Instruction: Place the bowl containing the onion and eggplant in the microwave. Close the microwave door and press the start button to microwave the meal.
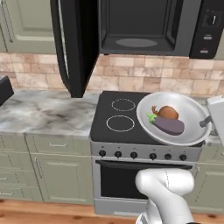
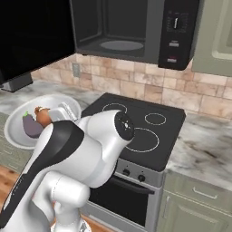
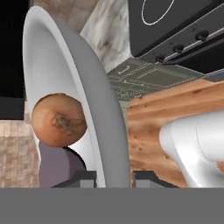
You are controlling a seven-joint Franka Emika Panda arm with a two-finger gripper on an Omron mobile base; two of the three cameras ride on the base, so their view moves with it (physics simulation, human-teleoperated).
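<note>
The bowl is held in the air in front of the stove, above its front right corner as seen in the left base view, with the onion and the eggplant lying together inside it. In the hand view the hand is seen clamped on the bowl's rim, 1 finger inside the wall and the other outside it, so the bowl's thin edge runs straight up between them. In the left base view the grip sits at the bowl's right edge, and the bowl is tilted slightly toward the camera.

The microwave hangs above the back of the stove, its cavity open and dark, with a turntable plate on its floor. The microwave door is swung out to the left, edge-on, its handle facing left.

The coming move turns on 1 relation: the cavity lies above and behind the bowl, and somewhat to its left. Since the bowl is held by its right rim, it extends leftward from the hand, so it would probably need to be raised to the level of the cavity floor and carried in rim first, kept level so the 2 vegetables are not rolled out. The open door stands left of that path and looks clear of it.
</note>
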